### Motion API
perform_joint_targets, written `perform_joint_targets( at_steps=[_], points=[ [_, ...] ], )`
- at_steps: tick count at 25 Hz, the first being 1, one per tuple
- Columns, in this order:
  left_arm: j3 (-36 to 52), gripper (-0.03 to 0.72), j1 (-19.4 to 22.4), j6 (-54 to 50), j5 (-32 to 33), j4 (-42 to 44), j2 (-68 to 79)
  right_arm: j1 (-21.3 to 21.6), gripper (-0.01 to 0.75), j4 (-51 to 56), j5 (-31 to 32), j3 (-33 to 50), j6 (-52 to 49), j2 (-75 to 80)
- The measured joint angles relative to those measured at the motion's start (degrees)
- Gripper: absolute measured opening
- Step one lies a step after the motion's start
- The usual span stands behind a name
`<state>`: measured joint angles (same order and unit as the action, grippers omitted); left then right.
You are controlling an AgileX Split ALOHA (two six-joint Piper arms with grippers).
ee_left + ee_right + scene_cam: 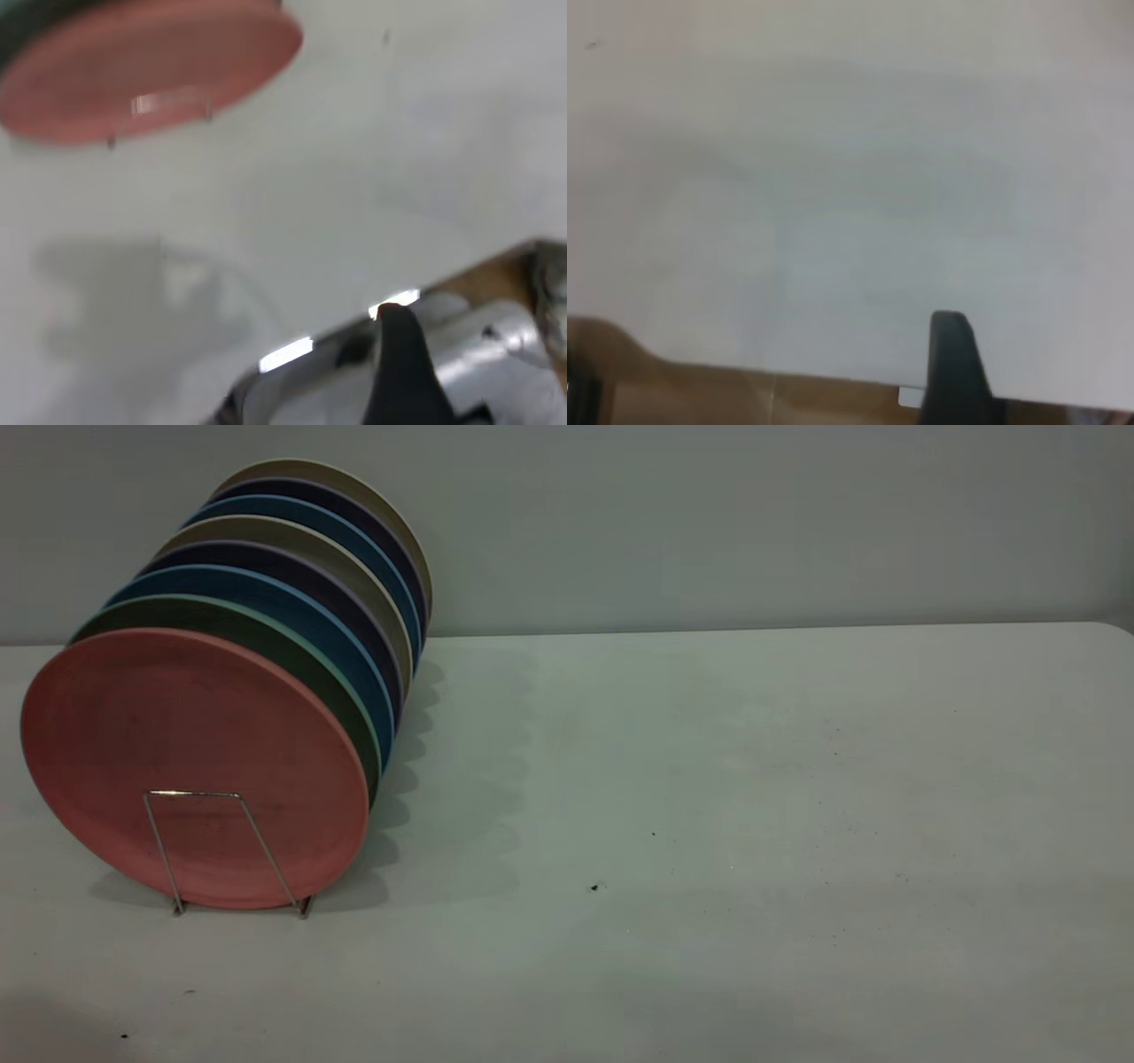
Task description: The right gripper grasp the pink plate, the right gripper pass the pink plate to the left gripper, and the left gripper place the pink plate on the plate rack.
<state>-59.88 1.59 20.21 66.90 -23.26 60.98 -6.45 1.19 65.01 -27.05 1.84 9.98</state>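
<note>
1. Pink plate [190, 766] standing on edge at the front of a row of plates, in the plate rack [226, 850], on the left side of the pale surface [709, 824] in the exterior view.
2. Front wire loop of the rack crossing the plate's lower face, feet resting on the surface.
3. Behind it, in order: a green plate [292, 651], blue plates [266, 598], dark plates and beige ones, all leaning the same way.
4. Neither arm visible in the exterior view; right half of the surface bare save for a few dark specks [594, 887].
5. Left end effector [403, 372] seen only in the left wrist view as one dark fingertip over the surface edge, well apart from the pink plate [151, 75], which sits far off with the rack wire [164, 102] glinting on it. Cannot tell whether spread or pressed together.
6. Right end effector [952, 367] seen only in the right wrist view as one dark fingertip near the surface edge, facing plain surface [850, 177], plate out of frame. Cannot tell its state; nothing seen gripped.
</note>
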Motion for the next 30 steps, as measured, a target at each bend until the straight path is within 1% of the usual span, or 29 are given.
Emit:
perform_joint_targets(
  at_steps=[2,4,8,12,18,30],
  points=[
    [5.8,0.474,0.0,-0.2,0.0,2.2,-2.7,-2.0,0.512,-0.4,-0.1,0.0,-0.1,-1.0],
    [11.4,0.474,0.0,-0.5,0.0,5.1,-6.3,-2.9,0.512,-0.4,-0.1,0.0,-0.3,-2.3],
    [21.8,0.474,0.0,-5.3,-1.5,11.2,-14.2,-3.3,0.512,-0.5,-0.1,0.0,-0.3,-5.2],
    [28.1,0.474,0.0,-11.1,-3.8,16.9,-22.4,-3.3,0.512,-0.5,-0.1,0.0,-0.3,-6.9],
    [31.9,0.474,0.0,-13.7,-3.5,19.2,-35.6,-3.3,0.512,-0.5,-0.1,0.0,-0.3,-7.2],
    [31.9,0.474,0.0,-13.9,-2.7,19.3,-58.3,-3.3,0.512,-0.5,-0.1,0.0,-0.3,-7.5]
  ],
)
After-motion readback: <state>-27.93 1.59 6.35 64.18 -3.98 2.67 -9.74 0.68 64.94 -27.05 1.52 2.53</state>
